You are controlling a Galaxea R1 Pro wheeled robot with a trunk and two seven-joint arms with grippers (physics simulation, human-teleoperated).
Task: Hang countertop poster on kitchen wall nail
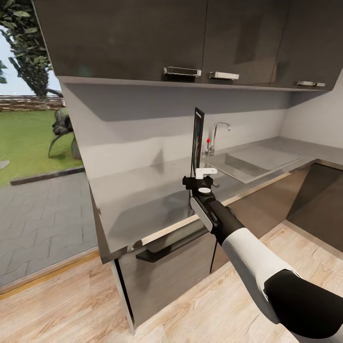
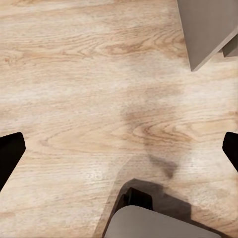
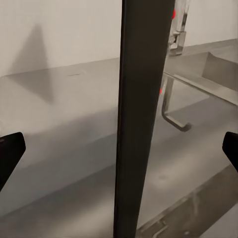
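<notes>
One right gripper (image 1: 199, 177) is open around the upright poster (image 1: 197, 138) edge-on above the kitchen countertop (image 1: 143, 200), fingers spread wide.

Stood in a kitchen with pale wood-plank flooring (image 1: 85, 305), also seen close up with a soft shadow (image 2: 74, 89). Had dark grey upper cabinets (image 1: 143, 38) with chrome bar handles (image 1: 182, 72) over a plain light-grey backsplash wall (image 1: 128, 128). Opened on the left onto grey paving (image 1: 38, 214), green lawn (image 1: 28, 143) and a wooden fence (image 1: 28, 102) in daylight.
</notes>
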